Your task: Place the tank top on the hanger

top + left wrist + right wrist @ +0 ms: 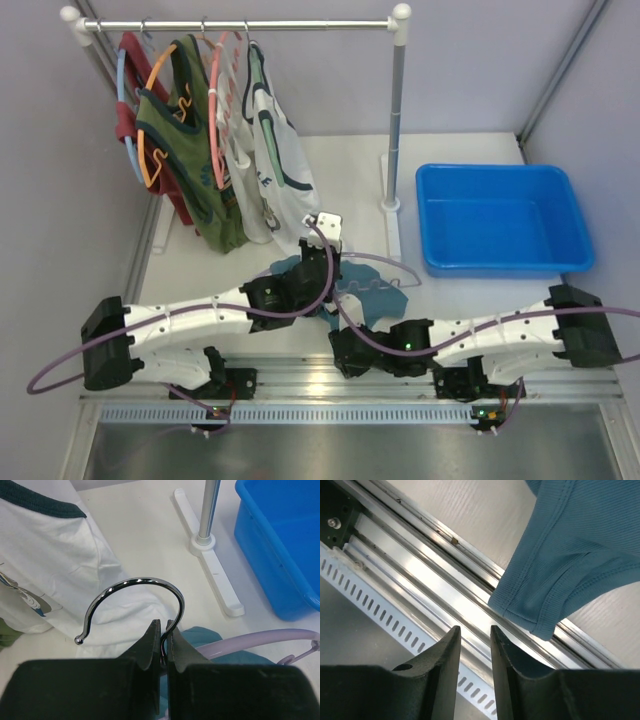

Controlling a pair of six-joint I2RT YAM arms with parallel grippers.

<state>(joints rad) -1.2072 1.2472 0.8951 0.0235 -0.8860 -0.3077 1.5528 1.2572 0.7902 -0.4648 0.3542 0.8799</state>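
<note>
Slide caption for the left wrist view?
Left fingers clamp the hanger at its metal hook, teal tank top beneath, blue bin right.

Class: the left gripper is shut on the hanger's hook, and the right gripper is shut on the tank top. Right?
Wrong on the right gripper: the right wrist view shows nothing between its jaws, the tank top clear of them. Rest stands.

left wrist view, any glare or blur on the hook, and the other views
Left wrist: bright glints along the hanger hook, yet sharp; the left gripper pinching it is dark, with little detail. Right wrist: strong glare on the metal rail, the tank top ribbing crisp. Top external: a glare patch on that rail too.
</note>
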